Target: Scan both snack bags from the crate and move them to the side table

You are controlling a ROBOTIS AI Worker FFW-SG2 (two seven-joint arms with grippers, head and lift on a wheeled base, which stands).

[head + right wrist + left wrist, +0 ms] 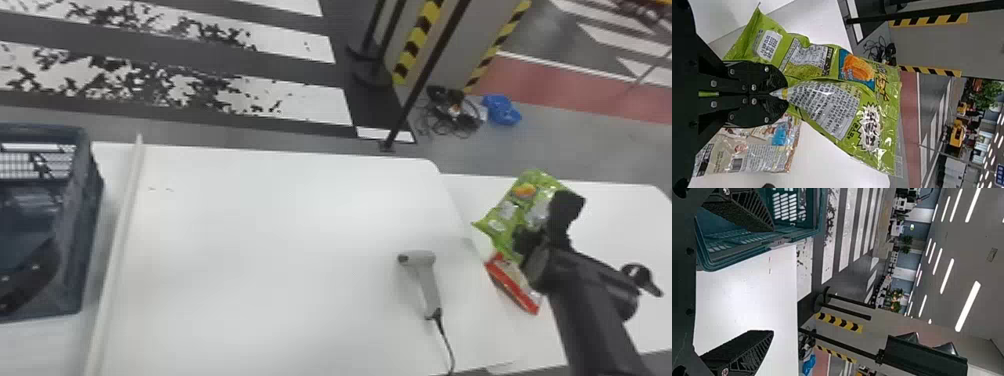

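At the right of the head view, my right gripper [540,235] holds the green snack bag [510,215] above the side table [615,220]. In the right wrist view the right gripper [783,94] is shut on a pinched fold of the green bag [879,117]. A second bag, red and beige [512,285], lies on the side table below it; its printed face [758,152] shows under the fingers. My left gripper [30,280] is at the crate [92,210]; in the left wrist view the left gripper [772,280] stands open, nothing between its fingers, near the crate [750,256].
A grey handheld scanner [425,280] with a black cable lies on the main table [250,250], near its right edge. A white raised strip [120,235] runs between crate and scanner. Behind the tables stands a black post [425,75].
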